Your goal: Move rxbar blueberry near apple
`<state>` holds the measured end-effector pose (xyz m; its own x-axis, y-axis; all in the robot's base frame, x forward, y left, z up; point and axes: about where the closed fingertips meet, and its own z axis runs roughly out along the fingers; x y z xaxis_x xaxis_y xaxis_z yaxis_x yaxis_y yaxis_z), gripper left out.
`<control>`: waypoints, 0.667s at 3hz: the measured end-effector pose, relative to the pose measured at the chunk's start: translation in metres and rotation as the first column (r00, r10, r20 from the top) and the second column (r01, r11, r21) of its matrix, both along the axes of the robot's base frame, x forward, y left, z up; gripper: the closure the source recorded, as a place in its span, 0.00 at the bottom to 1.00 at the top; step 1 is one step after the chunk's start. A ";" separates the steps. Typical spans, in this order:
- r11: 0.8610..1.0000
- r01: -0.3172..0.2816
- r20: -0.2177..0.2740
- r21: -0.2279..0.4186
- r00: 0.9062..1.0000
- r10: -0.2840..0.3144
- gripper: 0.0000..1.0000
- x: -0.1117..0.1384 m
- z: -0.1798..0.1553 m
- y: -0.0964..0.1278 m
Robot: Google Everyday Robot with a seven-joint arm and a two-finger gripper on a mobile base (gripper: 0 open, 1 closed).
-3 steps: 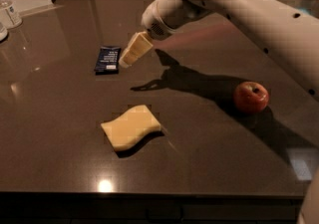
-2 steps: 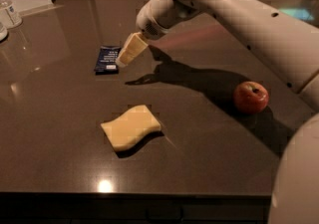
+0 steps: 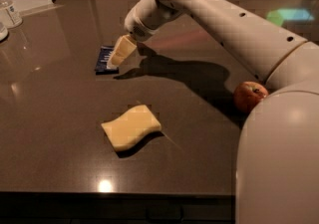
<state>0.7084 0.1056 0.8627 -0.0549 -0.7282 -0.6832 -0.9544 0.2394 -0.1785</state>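
Gripper (image 3: 121, 51) sits low at the far-left part of the table (image 3: 50, 118), tip right over the bar's (image 3: 101, 62) right edge. Can't tell if it's touching the bar, or if it's open or closed; it reads as one pale wedge from here. Not visibly holding anything.

Bar lies flat on the table, mostly showing to the left of the gripper. Apple (image 3: 249, 96) is well apart from it, over on the right, upright, with its lower right side hidden behind the robot's big arm (image 3: 234, 24) segment in the foreground.

Yellow sponge (image 3: 131, 127) lies nearer the front edge, below the bar and left of the apple, off the straight line between them. The arm's shadow covers the stretch of table between bar and apple. Small bottle (image 3: 11, 13) at the far left edge, clear of everything.
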 end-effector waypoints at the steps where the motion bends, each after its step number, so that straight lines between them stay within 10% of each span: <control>1: 1.000 -0.021 -0.036 -0.016 0.999 0.020 0.00 0.002 -0.018 0.012; 2: 0.999 -0.047 -0.063 -0.014 0.997 0.046 0.00 -0.001 -0.027 0.025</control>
<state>0.7073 0.1302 0.8354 -0.0628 -0.7417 -0.6678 -0.9739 0.1917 -0.1213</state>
